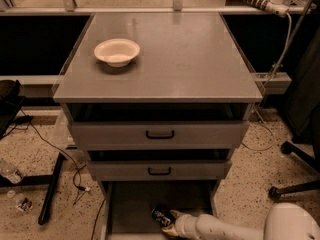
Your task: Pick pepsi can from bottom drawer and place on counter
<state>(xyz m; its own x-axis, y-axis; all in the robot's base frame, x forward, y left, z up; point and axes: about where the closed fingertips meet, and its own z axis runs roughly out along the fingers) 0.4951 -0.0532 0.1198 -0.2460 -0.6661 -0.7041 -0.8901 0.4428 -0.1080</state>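
Observation:
The pepsi can (161, 216), dark blue with pale markings, lies on the floor of the open bottom drawer (130, 209) near its front. My gripper (170, 223) reaches in from the lower right on a white arm, its tips closing on either side of the can's right end. The counter (190, 59) is the grey top of the cabinet, far above the gripper.
A white bowl (117, 51) sits on the counter's left rear part. The two upper drawers (159, 134) with black handles stick out slightly above the bottom drawer. Cables and a black bar (51, 189) lie on the speckled floor at left. A chair base (295, 184) stands at right.

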